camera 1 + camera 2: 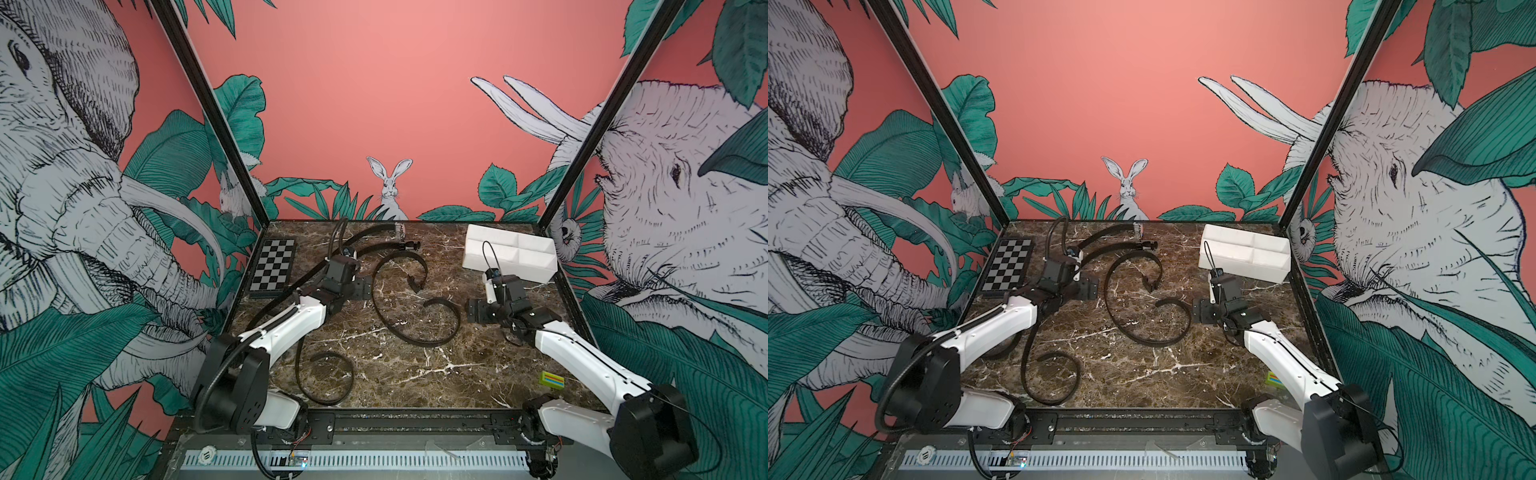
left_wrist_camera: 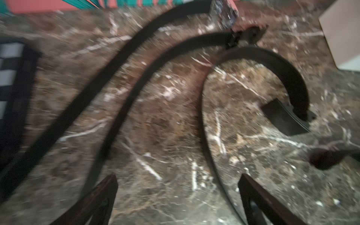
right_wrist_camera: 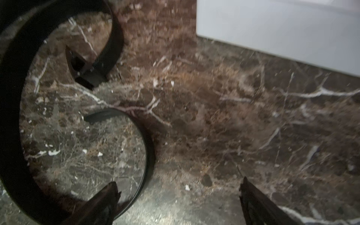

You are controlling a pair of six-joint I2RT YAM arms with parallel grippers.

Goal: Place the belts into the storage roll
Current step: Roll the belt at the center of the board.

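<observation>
- The S-curled belt (image 1: 419,341) is laid mid-frame on the marble table (image 1: 415,382), the looped belt (image 1: 326,402) lower left, the silver-buckled belt (image 1: 372,232) slantwise from the far edge towards the front left.
- The storage roll (image 1: 519,269) is set upper right against the table's edge, bare marble left beside it.
- The left gripper (image 1: 360,287) and right gripper (image 1: 480,311) are spread wide, nothing clasped.
- The green block (image 1: 552,380) is seen whole in a top view, mostly behind the right arm (image 1: 1287,365) in a top view.
- Two belts are partly covered by the left arm (image 1: 286,328); its wrist view is blurred.
</observation>
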